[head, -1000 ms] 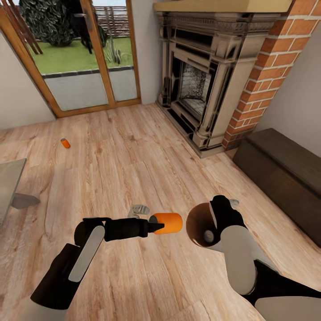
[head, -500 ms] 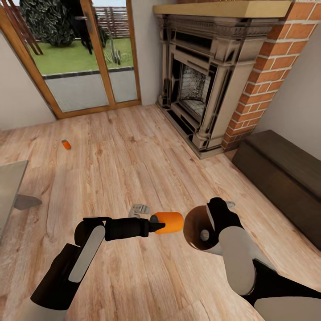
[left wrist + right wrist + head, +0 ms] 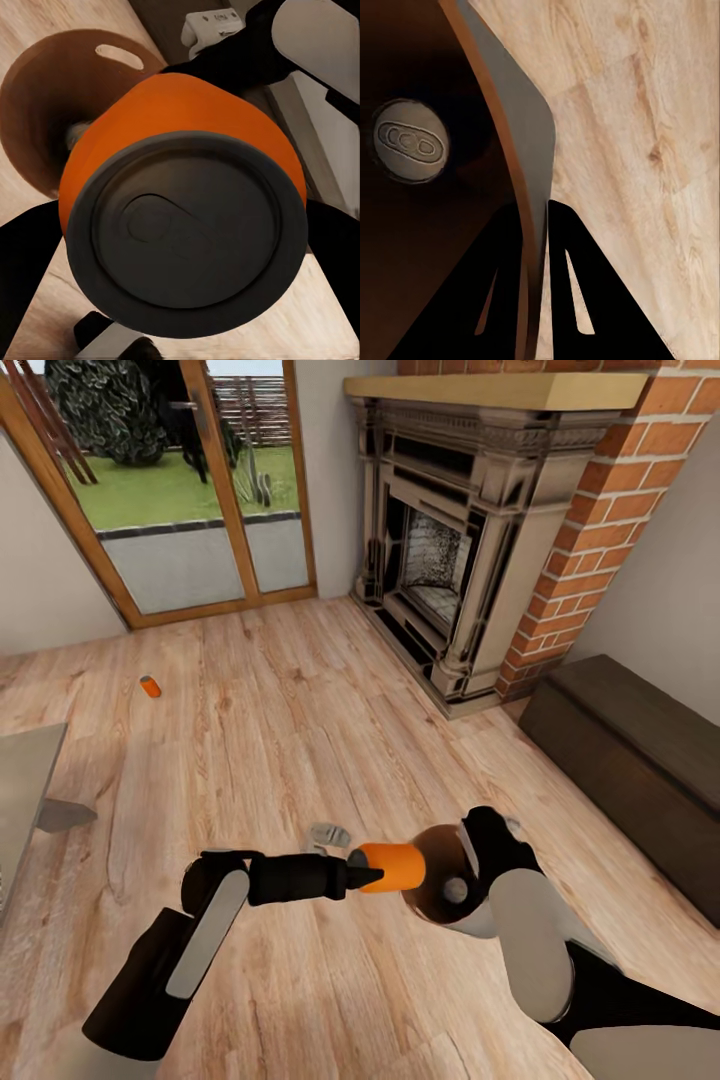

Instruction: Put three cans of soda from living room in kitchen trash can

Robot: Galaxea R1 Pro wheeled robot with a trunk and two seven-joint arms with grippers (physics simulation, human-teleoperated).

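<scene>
The robot stands in the living room, facing the brick fireplace (image 3: pixel 450 560) at about one o'clock and the glass doors (image 3: pixel 190 490) at eleven. Its left gripper (image 3: pixel 372 873) has its jaws closed on an orange soda can (image 3: pixel 395 866), held lying sideways with the far end right at the mouth of the copper-brown trash can (image 3: pixel 432 880). The right gripper (image 3: pixel 470 850) holds that bin tipped on its side, jaws pinched across the rim (image 3: pixel 506 150); from the right wrist camera one jaw sits inside the wall and one outside. Deep in the dark interior a grey can end (image 3: pixel 406 140) shows, so one can seems to be in there already. A third can (image 3: pixel 150 686) lies on the wooden floor at ten o'clock, well apart, near the doors.

The step in hand looks like loading the second can. Next, the left arm would need to push the can further past the rim before letting go, while the bin stays steady.
</scene>
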